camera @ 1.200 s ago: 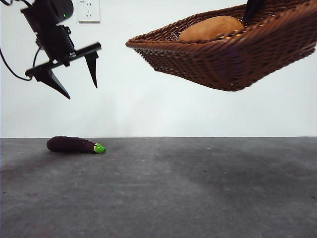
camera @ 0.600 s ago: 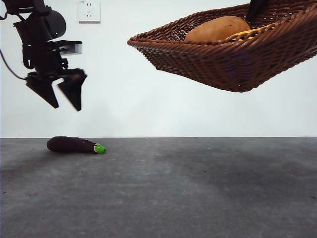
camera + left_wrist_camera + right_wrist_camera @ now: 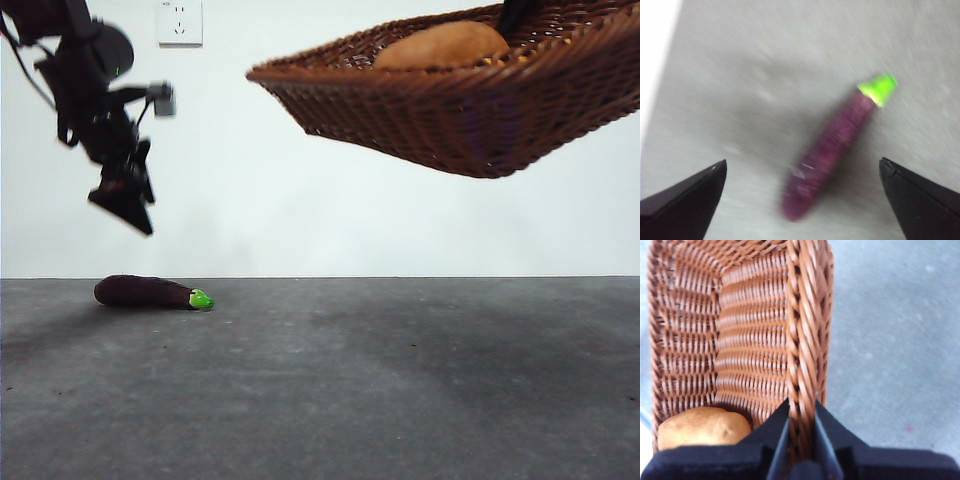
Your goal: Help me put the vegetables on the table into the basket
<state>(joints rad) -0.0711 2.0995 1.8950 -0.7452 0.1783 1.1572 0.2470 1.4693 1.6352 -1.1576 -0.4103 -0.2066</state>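
The purple eggplant (image 3: 150,292) with a green tip lies on the grey table (image 3: 330,390) at the left. My left gripper (image 3: 125,205) hangs open above it; in the left wrist view the eggplant (image 3: 832,145) lies between the two spread jaws. My right gripper (image 3: 801,432) is shut on the basket's rim (image 3: 802,340) and holds the brown wicker basket (image 3: 470,100) tilted in the air at the upper right. The potato (image 3: 442,45) lies in the basket and also shows in the right wrist view (image 3: 702,426). The corn cob is hidden.
A white wall with a socket (image 3: 179,22) stands behind the table. The table's far edge (image 3: 400,278) runs level behind the eggplant.
My left gripper has swung left and lower, turning until it sits above the eggplant. The basket has shifted slightly, and the corn's yellow edge no longer shows.
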